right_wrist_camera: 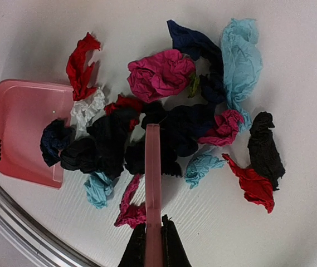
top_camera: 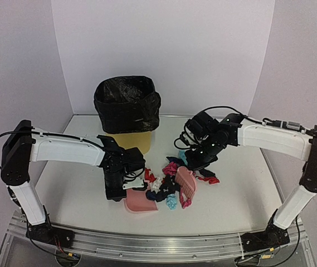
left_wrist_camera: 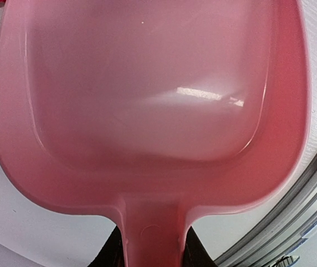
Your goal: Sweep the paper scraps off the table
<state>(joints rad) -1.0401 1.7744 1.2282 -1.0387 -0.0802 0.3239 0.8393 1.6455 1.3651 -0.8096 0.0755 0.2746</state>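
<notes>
The paper scraps (top_camera: 166, 186) lie heaped in red, pink, light blue, navy and black at mid-table (top_camera: 74, 189). In the right wrist view the pile (right_wrist_camera: 159, 75) spreads across the white top, its left wads touching the lip of the pink dustpan (right_wrist_camera: 22, 130). My left gripper (top_camera: 126, 192) is shut on the dustpan's handle (left_wrist_camera: 150, 239), and the pan (left_wrist_camera: 147, 94) is bare inside. My right gripper (right_wrist_camera: 153, 239) is shut on the pink hand brush (right_wrist_camera: 153, 172), which stands edge-on over the dark wads. From above, the brush (top_camera: 186, 182) sits over the pile's middle.
A yellow bin lined with a black bag (top_camera: 127, 103) stands behind the pile, near the back wall. The aluminium rail (top_camera: 158, 245) runs along the front edge, close to the dustpan (top_camera: 141, 204). Stray red and black wads (right_wrist_camera: 258, 167) lie right of the brush.
</notes>
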